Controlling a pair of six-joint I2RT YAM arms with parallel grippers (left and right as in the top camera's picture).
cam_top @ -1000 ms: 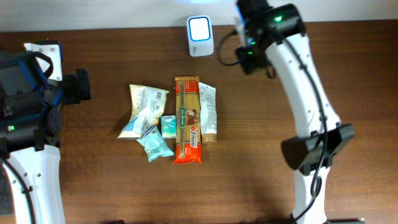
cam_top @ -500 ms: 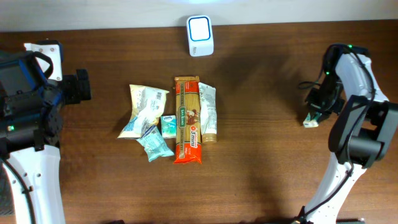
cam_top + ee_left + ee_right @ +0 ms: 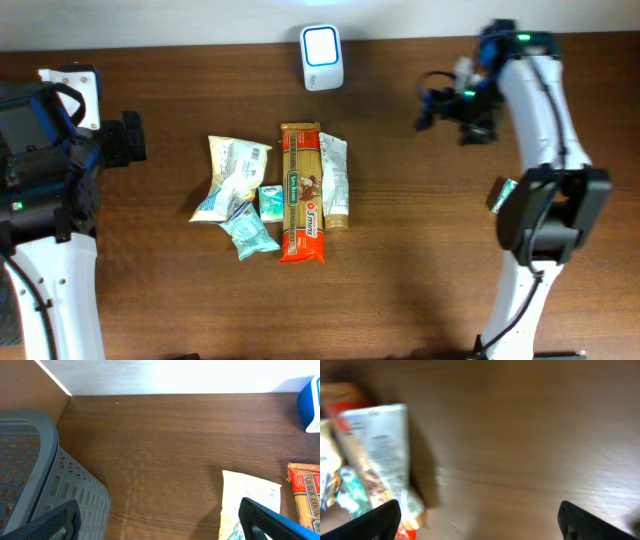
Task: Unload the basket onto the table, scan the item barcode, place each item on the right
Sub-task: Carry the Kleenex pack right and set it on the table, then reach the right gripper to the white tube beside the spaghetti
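The white-and-blue barcode scanner [image 3: 322, 57] stands at the table's far edge; its blue corner [image 3: 311, 406] shows in the left wrist view. A small green-and-white packet [image 3: 501, 194] lies alone on the right, partly behind the right arm's elbow. My right gripper [image 3: 432, 101] hangs open and empty over bare wood, between the scanner and that packet; its wrist view [image 3: 480, 522] is blurred. My left gripper [image 3: 130, 140] stays at the left, open [image 3: 160, 525], holding nothing.
A pile sits mid-table: a long red pasta pack [image 3: 302, 193], a white pouch [image 3: 336, 178], a cream bag [image 3: 232, 172] and small teal packets [image 3: 250, 230]. A grey basket [image 3: 45, 480] stands by the left gripper.
The right gripper swung from the scanner to the right side, opened and left the small packet there. It has since moved back up and to the left, empty. The left arm stayed still.
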